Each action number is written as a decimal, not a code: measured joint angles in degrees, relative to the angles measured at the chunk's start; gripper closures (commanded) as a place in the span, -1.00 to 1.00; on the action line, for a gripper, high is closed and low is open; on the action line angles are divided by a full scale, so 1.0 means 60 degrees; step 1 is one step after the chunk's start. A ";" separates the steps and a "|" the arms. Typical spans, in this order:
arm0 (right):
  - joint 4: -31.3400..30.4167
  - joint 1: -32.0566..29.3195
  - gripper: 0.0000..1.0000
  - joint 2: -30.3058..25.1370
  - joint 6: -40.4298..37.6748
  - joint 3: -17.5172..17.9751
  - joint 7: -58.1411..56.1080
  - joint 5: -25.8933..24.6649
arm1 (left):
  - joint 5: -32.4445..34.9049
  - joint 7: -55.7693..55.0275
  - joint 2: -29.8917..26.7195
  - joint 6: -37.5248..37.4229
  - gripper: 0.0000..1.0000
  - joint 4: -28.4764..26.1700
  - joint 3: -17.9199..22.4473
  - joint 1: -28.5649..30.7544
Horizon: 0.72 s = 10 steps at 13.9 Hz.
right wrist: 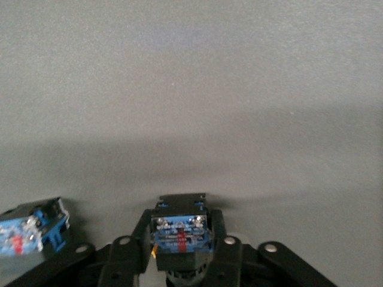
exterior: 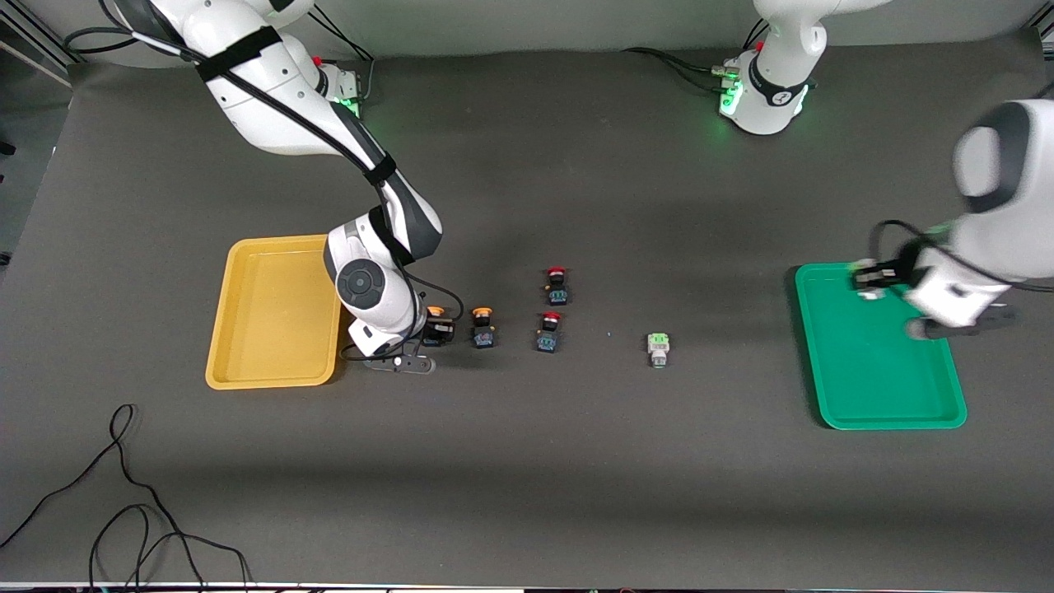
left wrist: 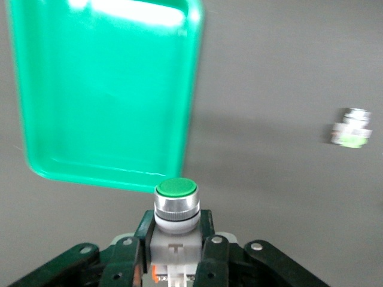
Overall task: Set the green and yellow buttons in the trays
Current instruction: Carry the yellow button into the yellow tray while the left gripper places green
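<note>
My right gripper [exterior: 435, 332] [right wrist: 179, 251] is down at the table beside the mustard yellow tray [exterior: 272, 313], shut on a yellow-capped button [exterior: 436, 313] whose black body and blue end [right wrist: 179, 232] sit between the jaws. A second yellow button [exterior: 482, 327] [right wrist: 30, 232] stands next to it. My left gripper [exterior: 866, 278] [left wrist: 175, 254] hangs over the green tray's [exterior: 877, 371] [left wrist: 108, 89] rim that is farther from the front camera, shut on a green-capped button [left wrist: 175, 206]. Another green button [exterior: 657, 348] [left wrist: 351, 127] lies on the mat between the trays.
Two red-capped black buttons [exterior: 557, 286] [exterior: 549, 331] stand mid-table, between the yellow buttons and the loose green one. A black cable [exterior: 123, 494] loops on the mat near the front edge at the right arm's end. Both trays hold nothing.
</note>
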 measured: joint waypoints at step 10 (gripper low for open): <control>0.0211 -0.1296 1.00 -0.3294 -0.5168 -0.1789 -0.3325 -0.0005 | 0.0603 0.0939 0.3133 0.5690 -0.43 -0.1899 -0.0171 0.0638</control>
